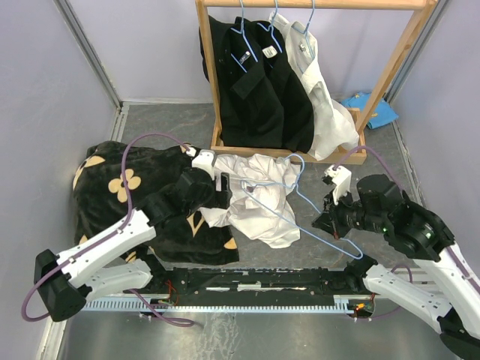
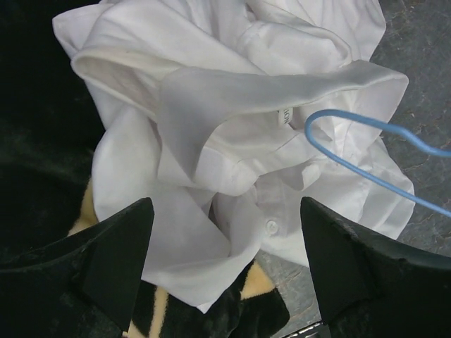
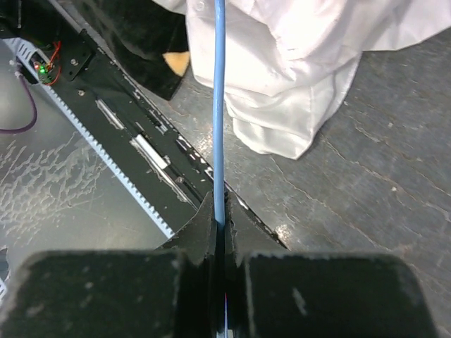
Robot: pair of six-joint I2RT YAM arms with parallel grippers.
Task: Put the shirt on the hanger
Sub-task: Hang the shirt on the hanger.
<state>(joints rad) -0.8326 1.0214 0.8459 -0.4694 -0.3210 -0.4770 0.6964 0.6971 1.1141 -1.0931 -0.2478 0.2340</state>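
Note:
The white shirt (image 1: pixel 259 199) lies crumpled in the middle of the table, partly on a black flowered cloth. In the left wrist view its collar and neck label (image 2: pixel 285 116) face up, and one end of the hanger reaches over the shirt (image 2: pixel 211 120). My left gripper (image 1: pixel 223 187) hovers at the shirt's left edge, open, its fingers (image 2: pixel 116 253) straddling a fold without touching it. The light-blue wire hanger (image 1: pixel 322 234) slants from the shirt toward the right. My right gripper (image 3: pixel 221 215) is shut on the hanger's wire (image 3: pixel 219 105), beside the shirt's hem (image 3: pixel 303 77).
A black cloth with tan flowers (image 1: pixel 127 187) covers the left of the table. A wooden rack (image 1: pixel 390 67) at the back holds black shirts (image 1: pixel 255 82) and a white one (image 1: pixel 322 105). Something blue (image 1: pixel 371 109) lies behind the rack. A black rail (image 1: pixel 255 281) runs along the near edge.

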